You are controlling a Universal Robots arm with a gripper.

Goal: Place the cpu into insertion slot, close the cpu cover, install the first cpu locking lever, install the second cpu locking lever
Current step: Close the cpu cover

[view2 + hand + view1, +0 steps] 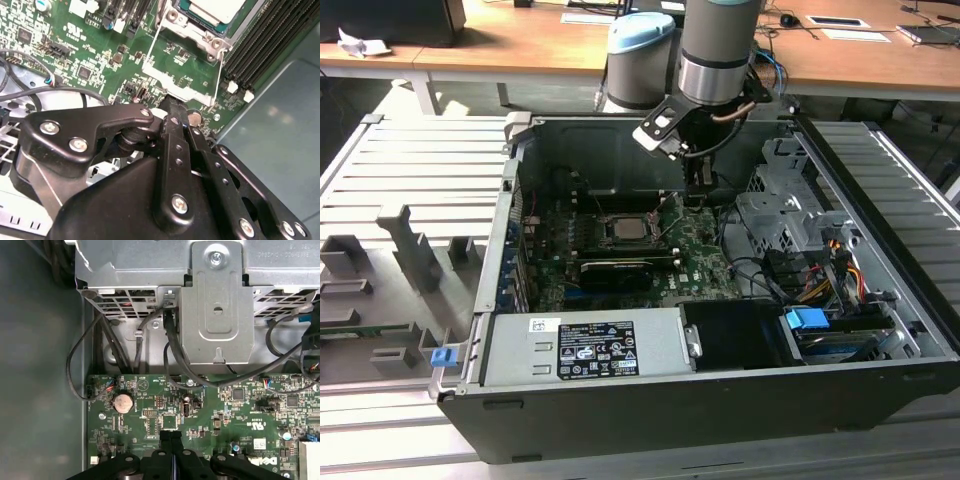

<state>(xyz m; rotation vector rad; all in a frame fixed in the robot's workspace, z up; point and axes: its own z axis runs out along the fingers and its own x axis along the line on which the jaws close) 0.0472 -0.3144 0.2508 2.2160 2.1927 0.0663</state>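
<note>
Inside the open computer case, the cpu sits silver face up in the insertion slot, mid-board on the green circuit board. The cpu cover stands open, tilted up off the chip on the gripper's side. Placing looks done, but closing does not.

Two thin locking lever wires run beside the cover. In the exterior view one wire seems to stand up off the socket, but I cannot tell for certain whether either is latched. Judgement: closing the cpu cover is in hand.

The gripper has its fingers pressed together with nothing between them. In the second wrist view the fingertips hang low over the board, just beside the socket's metal edge. Contact with a lever is not confirmed. In the exterior view the cpu lies at about 8 o'clock from the gripper.

As I read it, the lever step calls for the closed tip to bear on the wire's free end, pressing down and sideways until it hooks under its catch. Small board parts crowd the path.

Surroundings, exterior view: the long black card is at 6 o'clock from the cpu. The drive cage is between 3 and 4 o'clock from the gripper.
</note>
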